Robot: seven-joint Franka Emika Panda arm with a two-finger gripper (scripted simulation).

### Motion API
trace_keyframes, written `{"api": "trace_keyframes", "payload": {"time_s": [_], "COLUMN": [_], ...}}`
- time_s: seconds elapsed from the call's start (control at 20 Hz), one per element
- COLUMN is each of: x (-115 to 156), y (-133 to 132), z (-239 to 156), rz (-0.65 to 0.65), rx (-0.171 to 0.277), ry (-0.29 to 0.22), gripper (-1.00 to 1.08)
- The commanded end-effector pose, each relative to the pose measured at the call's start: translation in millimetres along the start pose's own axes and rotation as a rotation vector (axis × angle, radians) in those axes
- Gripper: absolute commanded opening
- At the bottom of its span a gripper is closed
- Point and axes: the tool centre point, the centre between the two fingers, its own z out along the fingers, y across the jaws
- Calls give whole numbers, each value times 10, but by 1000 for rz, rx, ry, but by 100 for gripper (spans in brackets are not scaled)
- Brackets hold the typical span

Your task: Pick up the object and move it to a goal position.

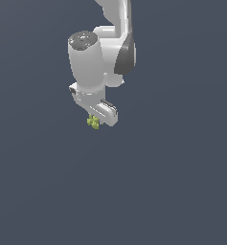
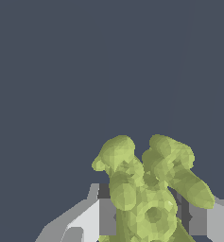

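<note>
— Where is the object right now?

— The object (image 1: 93,122), a small yellow-green knobbly cluster, sits at the tip of my jaws (image 1: 96,121), which hang below my white arm (image 1: 93,62) in the exterior view. It pokes out on the exterior view's left side of my fingers (image 1: 107,114).

— Are your jaws closed on it?

— Yes, my jaws are clamped on it. In the wrist view the cluster (image 2: 149,194) fills the gap between my two fingers (image 2: 92,217), one pressing in from each flank, with its lumps bulging out past my fingertips.

— Is it resting on anything?

— I cannot tell. Behind it both views give only a flat, dark blue-grey ground (image 1: 182,182), with no edge or shadow to say whether the cluster touches it or hangs clear of it.

— How is your arm set?

— My wrist points downward, fingers at the bottom, the cluster much smaller than my hand.
</note>
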Motion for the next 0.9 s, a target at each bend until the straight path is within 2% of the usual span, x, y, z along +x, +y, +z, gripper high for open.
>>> {"api": "trace_keyframes", "payload": {"time_s": [0.0,0.55,0.85], "x": [94,538,752], "y": [172,876,1177], "z": [-265,-1398,-1905], "rz": [0,0,-1], "rx": [0,-1,-2], "ry": [-1,0,0], "gripper": [-100,-100,-100]}}
